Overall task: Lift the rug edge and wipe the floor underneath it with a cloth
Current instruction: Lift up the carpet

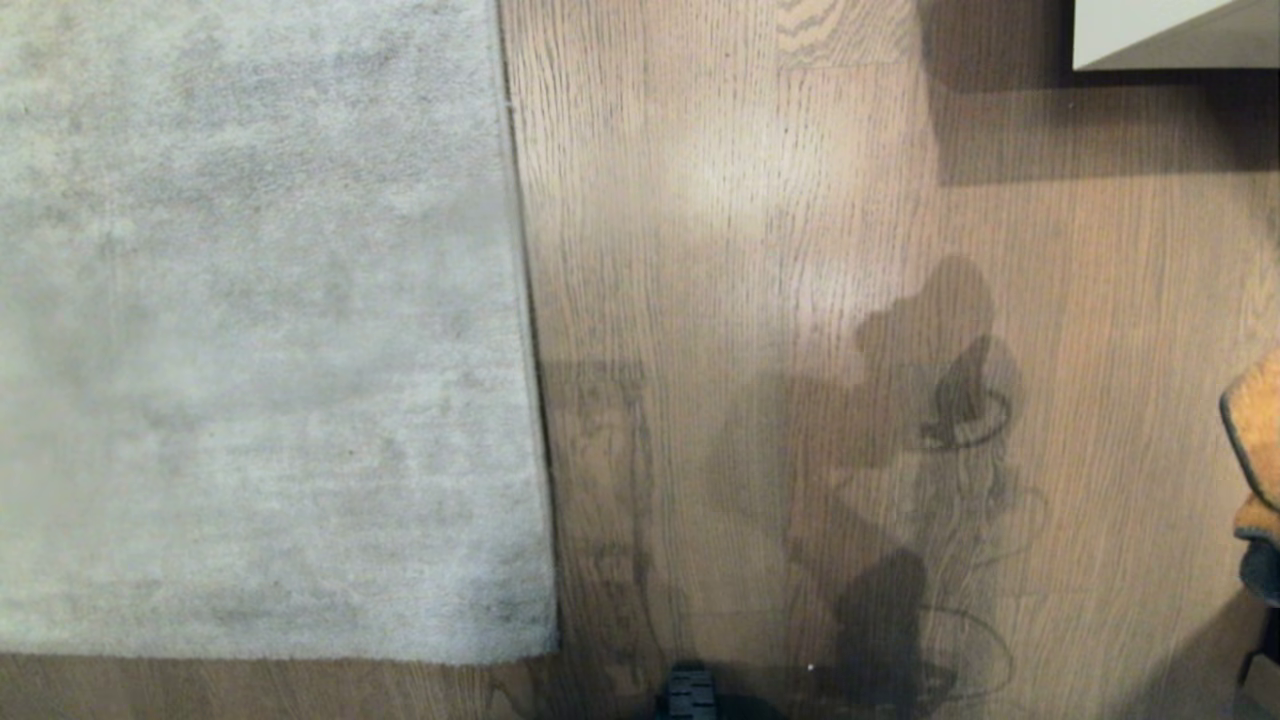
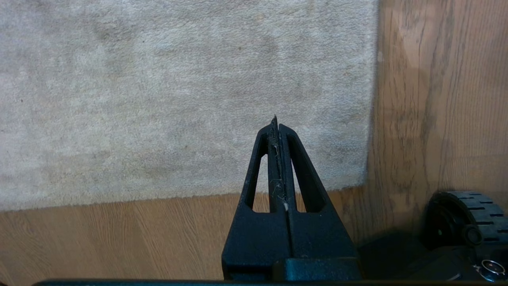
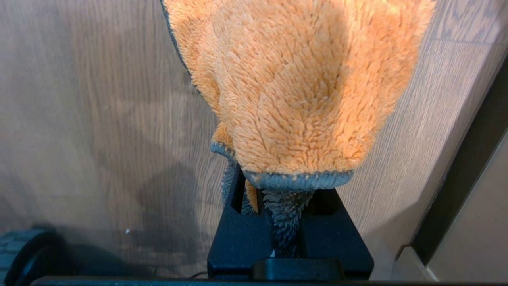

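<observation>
Lying flat, the rug edge (image 1: 525, 330) runs down the left half of the head view, with bare floor (image 1: 760, 250) beside it. Squeezed in the right claw (image 3: 283, 198), the fluffy orange cloth (image 3: 301, 87) peeks in at the right side. The left claw (image 2: 276, 127) is pinched tight, holding nothing, over the rug's corner.

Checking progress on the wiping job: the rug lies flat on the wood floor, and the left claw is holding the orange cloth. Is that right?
Not quite. The rug edge does lie flat on the floor, but the right claw, not the left, grips the cloth, as the right wrist view shows. The left claw is shut and empty above the rug.
</observation>
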Controlling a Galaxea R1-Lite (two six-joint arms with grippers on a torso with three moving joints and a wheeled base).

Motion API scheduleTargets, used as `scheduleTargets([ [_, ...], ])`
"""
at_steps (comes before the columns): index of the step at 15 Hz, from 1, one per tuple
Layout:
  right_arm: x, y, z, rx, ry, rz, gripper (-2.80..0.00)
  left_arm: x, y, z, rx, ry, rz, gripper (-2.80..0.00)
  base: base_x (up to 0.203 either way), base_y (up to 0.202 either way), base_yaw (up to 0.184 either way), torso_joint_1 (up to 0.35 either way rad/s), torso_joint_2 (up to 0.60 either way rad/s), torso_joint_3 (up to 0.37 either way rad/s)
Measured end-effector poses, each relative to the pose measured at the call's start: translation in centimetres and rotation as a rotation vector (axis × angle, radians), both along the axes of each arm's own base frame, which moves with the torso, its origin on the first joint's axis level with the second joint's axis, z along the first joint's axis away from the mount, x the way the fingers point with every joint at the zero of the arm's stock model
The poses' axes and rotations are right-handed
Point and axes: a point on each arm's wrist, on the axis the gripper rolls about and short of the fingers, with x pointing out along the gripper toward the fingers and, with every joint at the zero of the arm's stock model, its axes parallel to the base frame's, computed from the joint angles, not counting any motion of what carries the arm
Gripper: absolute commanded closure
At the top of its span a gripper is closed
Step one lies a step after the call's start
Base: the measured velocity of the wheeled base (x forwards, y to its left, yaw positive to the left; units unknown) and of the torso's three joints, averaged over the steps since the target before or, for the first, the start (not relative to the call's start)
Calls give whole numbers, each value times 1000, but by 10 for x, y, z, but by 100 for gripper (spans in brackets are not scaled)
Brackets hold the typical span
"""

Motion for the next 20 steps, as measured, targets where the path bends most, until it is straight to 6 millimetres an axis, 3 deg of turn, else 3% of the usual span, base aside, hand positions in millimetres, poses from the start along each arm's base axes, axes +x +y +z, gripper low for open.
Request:
scheduleTargets([
  [5, -21, 5, -11, -3, -3, 13, 0, 0, 0, 0, 0, 0, 0, 0, 0, 0, 0, 0, 0, 0],
  [20, -46, 10, -49, -7, -23, 66, 0, 0, 0, 0, 0, 0, 0, 0, 0, 0, 0, 0, 0, 0],
])
